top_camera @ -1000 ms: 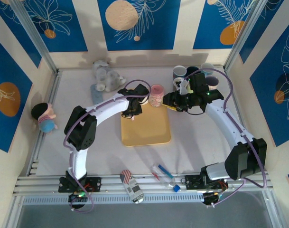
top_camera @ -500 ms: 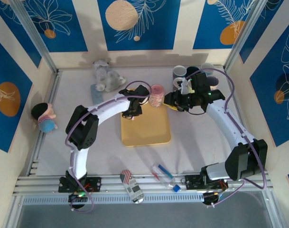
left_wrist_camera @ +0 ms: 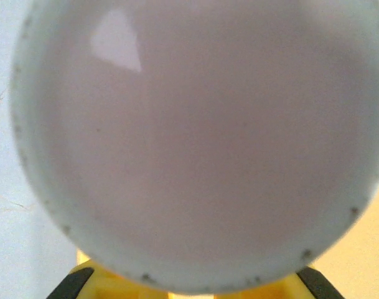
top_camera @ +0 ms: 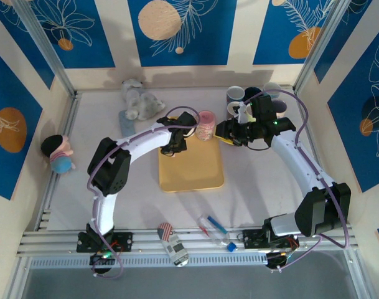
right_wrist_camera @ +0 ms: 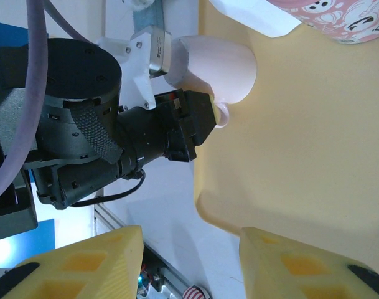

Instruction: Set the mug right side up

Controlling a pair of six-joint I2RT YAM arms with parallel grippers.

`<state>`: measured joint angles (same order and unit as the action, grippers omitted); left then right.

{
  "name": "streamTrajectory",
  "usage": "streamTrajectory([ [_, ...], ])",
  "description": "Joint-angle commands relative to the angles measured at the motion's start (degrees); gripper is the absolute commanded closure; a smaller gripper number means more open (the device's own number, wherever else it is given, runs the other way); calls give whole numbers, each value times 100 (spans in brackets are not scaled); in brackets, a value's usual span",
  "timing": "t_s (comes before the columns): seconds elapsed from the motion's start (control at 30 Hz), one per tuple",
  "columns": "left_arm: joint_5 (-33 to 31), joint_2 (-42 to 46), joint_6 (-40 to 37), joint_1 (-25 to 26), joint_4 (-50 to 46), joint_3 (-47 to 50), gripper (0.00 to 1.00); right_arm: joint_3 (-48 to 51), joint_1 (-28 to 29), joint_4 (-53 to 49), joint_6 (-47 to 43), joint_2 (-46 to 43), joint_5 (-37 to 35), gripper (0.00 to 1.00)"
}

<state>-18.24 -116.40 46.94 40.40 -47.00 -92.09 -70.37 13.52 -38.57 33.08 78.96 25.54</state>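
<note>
Glossy pink mug [top_camera: 206, 126] with a white printed pattern, standing at the far edge of a smooth, round-cornered yellow board [top_camera: 192, 171] on the matte white table [top_camera: 264, 180]. Close up, a plain pale mug shows a round, speckle-rimmed end. The left hand [top_camera: 190, 129] sits just beside the mug and grips it. The right hand [right_wrist_camera: 189, 255] has its yellow fingers spread and holds nothing.

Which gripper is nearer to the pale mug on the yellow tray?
Left. The left gripper sits at the handle of the pale mug; the right gripper hangs apart from it, across the yellow tray.
</note>
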Motion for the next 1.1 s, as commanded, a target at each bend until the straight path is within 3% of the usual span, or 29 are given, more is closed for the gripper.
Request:
streamTrajectory([
  [0.0,-88,403,-325,-4,263,25,96,100,-27,-83,-64,-54,134,55],
  [0.47,1041,2606,-741,-336,1370,1072,100,151,90,121,384,-152,371,55],
  [0.63,2127,3610,-650,-851,2455,1986,100,328,117,664,733,-274,840,55],
  [0.8,2768,4428,-429,-1343,3292,2739,100,354,236,979,977,-257,1040,55],
  [1.07,3507,5222,-93,-1988,3843,3291,100,175,574,1114,1086,-227,977,55],
])
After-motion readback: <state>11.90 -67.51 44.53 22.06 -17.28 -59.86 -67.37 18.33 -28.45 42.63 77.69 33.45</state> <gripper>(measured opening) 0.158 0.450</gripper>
